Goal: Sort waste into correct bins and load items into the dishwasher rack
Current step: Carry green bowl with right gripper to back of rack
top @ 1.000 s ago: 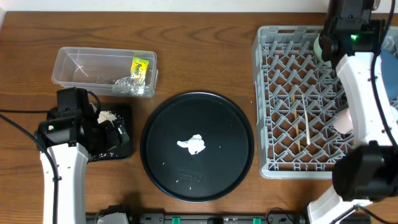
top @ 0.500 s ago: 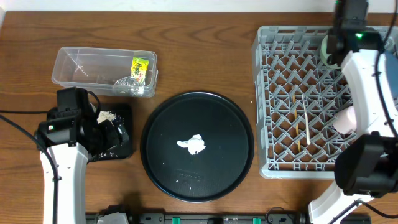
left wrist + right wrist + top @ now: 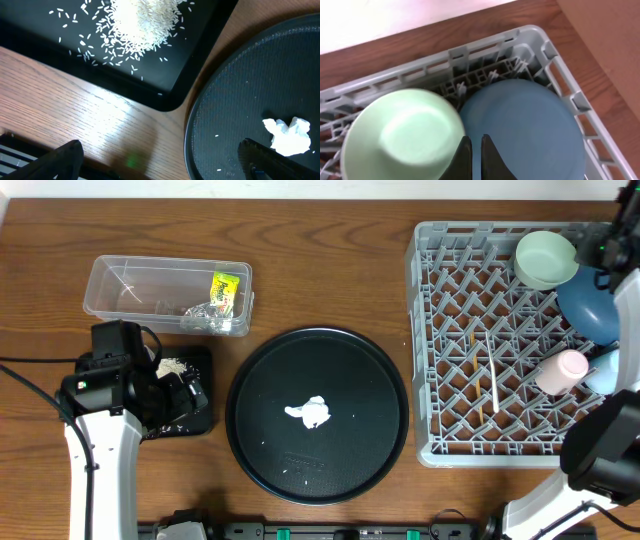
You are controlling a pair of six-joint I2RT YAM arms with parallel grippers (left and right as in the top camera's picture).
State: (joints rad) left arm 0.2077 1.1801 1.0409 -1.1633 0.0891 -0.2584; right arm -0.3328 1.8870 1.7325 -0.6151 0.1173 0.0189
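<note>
The grey rack [image 3: 470, 435] holds a mint-green bowl [image 3: 545, 258], a dark-blue bowl [image 3: 590, 305], a pink cup [image 3: 562, 370], a light-blue cup [image 3: 603, 370] and chopsticks [image 3: 492, 380]. My right gripper [image 3: 472, 145] hangs shut and empty above the mint bowl [image 3: 400, 135] and blue bowl [image 3: 530, 130]. My left gripper [image 3: 160, 160] is open and empty over bare wood between the shallow black tray [image 3: 200, 55] with rice [image 3: 140, 20] and the round tray. A crumpled tissue [image 3: 312, 413] lies on the round tray. The clear tub [image 3: 130, 285] holds the yellow-green packet [image 3: 228, 288] and clear wrapper [image 3: 205, 315]. The spoon is out of view.
The large round black tray [image 3: 318, 360] sits between the bins and the rack, with a few stray rice grains on it [image 3: 217, 135]. The left arm [image 3: 100, 420] stands at the front left. The right arm [image 3: 628, 220] crosses the rack's far right corner.
My right arm has drawn back toward the far right corner, uncovering the mint-green and dark-blue bowls in the rack. The left arm has not moved.
</note>
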